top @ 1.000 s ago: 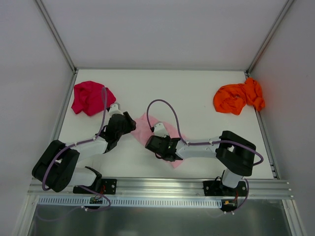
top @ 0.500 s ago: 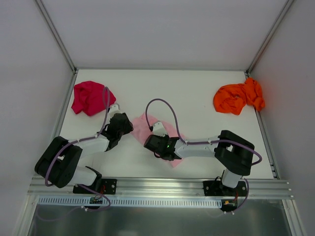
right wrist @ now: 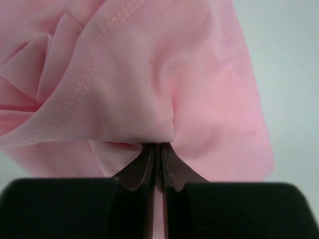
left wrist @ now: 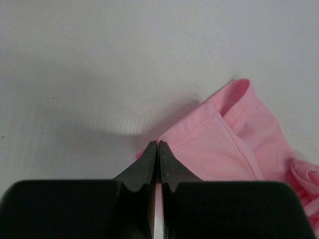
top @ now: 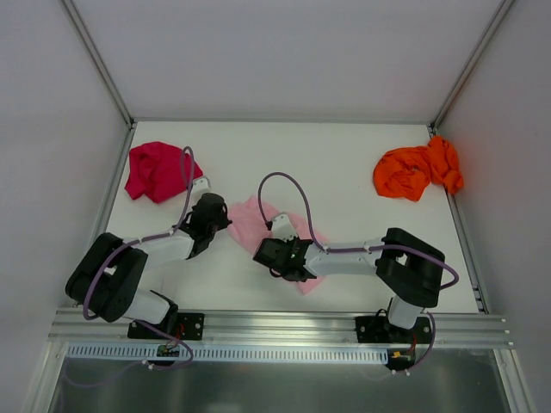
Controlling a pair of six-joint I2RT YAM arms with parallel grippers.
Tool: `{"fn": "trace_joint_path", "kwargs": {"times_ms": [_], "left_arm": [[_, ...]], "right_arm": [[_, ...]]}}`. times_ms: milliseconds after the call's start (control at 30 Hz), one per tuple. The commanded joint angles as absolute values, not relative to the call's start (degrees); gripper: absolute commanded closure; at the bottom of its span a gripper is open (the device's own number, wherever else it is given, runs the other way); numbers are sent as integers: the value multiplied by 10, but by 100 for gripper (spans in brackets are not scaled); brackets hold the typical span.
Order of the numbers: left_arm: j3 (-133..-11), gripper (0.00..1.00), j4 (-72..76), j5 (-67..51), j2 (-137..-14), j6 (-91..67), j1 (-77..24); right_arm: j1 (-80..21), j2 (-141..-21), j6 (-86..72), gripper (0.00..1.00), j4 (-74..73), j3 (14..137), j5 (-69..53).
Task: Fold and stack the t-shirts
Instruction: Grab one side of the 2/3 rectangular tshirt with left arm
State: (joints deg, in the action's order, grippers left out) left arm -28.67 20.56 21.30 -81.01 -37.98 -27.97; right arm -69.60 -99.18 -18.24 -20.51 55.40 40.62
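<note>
The light pink t-shirt (top: 251,220) lies bunched near the table's middle front, between my two grippers. My left gripper (top: 219,215) is shut on its left hem edge (left wrist: 199,134), at the tips (left wrist: 157,144). My right gripper (top: 274,255) is shut on a fold of the same pink cloth (right wrist: 149,89), pinched at the tips (right wrist: 159,146). The magenta-red t-shirt (top: 155,172) lies crumpled at the back left. The bright orange t-shirt (top: 416,172) lies crumpled at the back right against the wall.
White table top (top: 344,189) with metal frame posts at the back corners (top: 131,120). Purple cables (top: 288,185) loop over both arms. A metal rail (top: 284,327) runs along the front edge.
My left gripper has shifted slightly up and to the right with the pink hem. My right gripper has edged a little right with the cloth. The other two shirts have not moved.
</note>
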Motion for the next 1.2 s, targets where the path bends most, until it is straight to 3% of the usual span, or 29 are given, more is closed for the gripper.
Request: {"fn": "trace_joint_path", "kwargs": {"times_ms": [0,200,600,633,667,700,733,800,867,933,1033,1067,1100,1133,1167], "left_arm": [[-317,100,193,250,-821,-370,-263],[-335,100,207,215,-859,-375,-242],[-362,100,220,205,-906,-374,-229],[-360,100,221,203,-904,-374,-229],[-357,99,224,199,-900,-372,-229],[-355,86,231,192,-897,-370,-229],[-351,64,235,192,-893,-370,-229],[-341,3,243,192,-882,-365,-229],[-337,1,247,197,-873,-360,-229],[-324,1,292,187,-865,-354,-229],[-288,1,356,161,-845,-348,-229],[-289,1,359,158,-841,-348,-229],[-292,1,356,155,-841,-347,-229],[-299,1,351,150,-845,-346,-229],[-301,1,348,151,-848,-347,-229]], "right_arm": [[-707,-983,-263,99,-324,582,488],[-734,-947,-323,99,-397,575,519],[-738,-886,-313,98,-372,526,471],[-737,-888,-309,92,-370,526,468],[-738,-889,-302,58,-366,526,466],[-739,-892,-298,45,-358,525,462],[-740,-892,-293,38,-350,522,460],[-739,-892,-273,24,-326,518,450],[-744,-885,-258,14,-298,501,453],[-758,-872,-231,13,-223,474,476],[-774,-829,-182,13,-53,389,530],[-775,-805,-160,12,77,329,528],[-773,-795,-133,10,145,300,500],[-773,-785,-75,1,202,276,471],[-773,-775,-54,0,278,260,446]]}}
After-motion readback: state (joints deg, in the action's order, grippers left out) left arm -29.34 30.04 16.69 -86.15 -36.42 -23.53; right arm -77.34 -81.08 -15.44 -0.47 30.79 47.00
